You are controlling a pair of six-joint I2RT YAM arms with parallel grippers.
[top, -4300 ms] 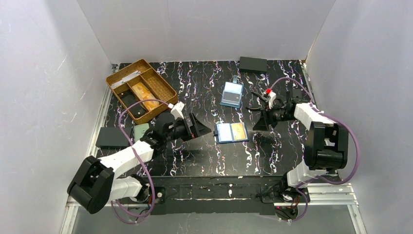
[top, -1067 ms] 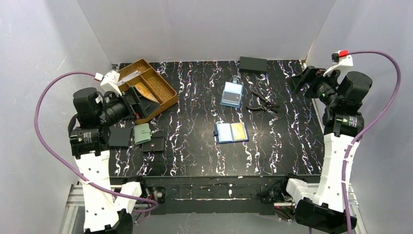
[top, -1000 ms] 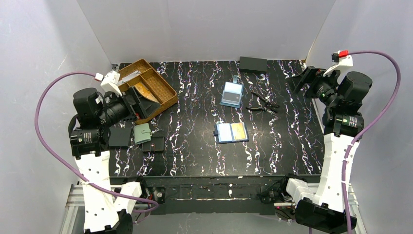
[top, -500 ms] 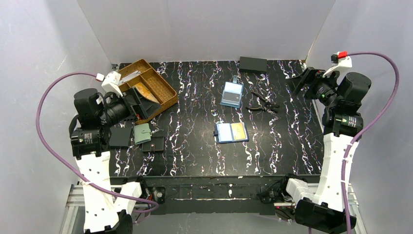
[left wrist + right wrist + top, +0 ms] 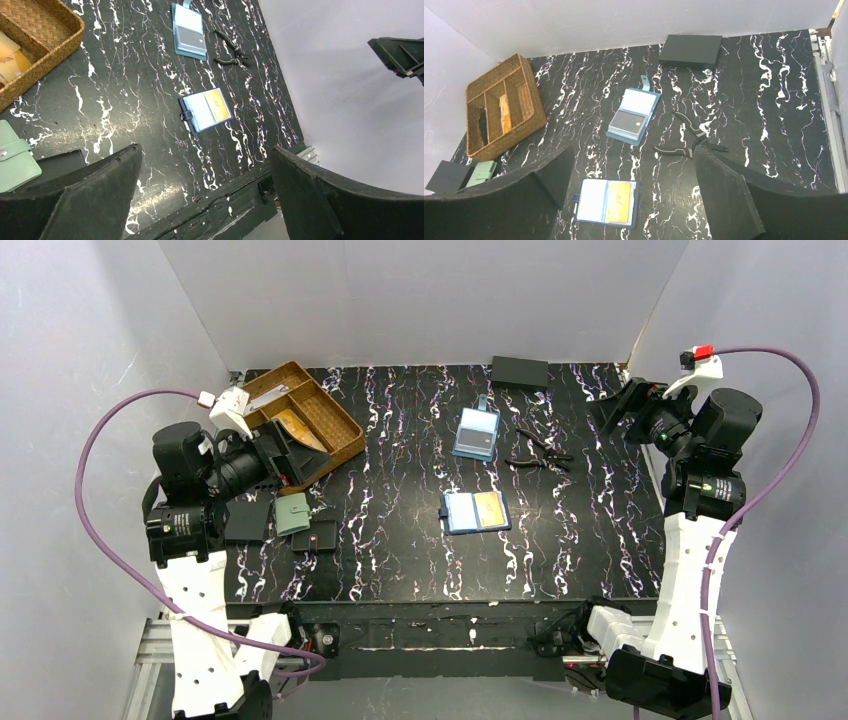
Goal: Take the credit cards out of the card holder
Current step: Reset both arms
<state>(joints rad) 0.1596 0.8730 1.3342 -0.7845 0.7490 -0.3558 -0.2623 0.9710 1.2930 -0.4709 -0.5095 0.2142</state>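
The card holder (image 5: 475, 511) lies open and flat at the middle of the desk (image 5: 400, 540), with an orange credit card (image 5: 489, 507) in its right-hand slot. Beyond it sit a light blue case (image 5: 476, 433) and pliers (image 5: 536, 452). The left tool (image 5: 287, 448) and right tool (image 5: 622, 406) hang raised at opposite sides, each with fingers apart and empty.

Pulled back from card holder (image 5: 475, 511), left arm (image 5: 192, 575) and right arm (image 5: 690, 560) raised upright at sides
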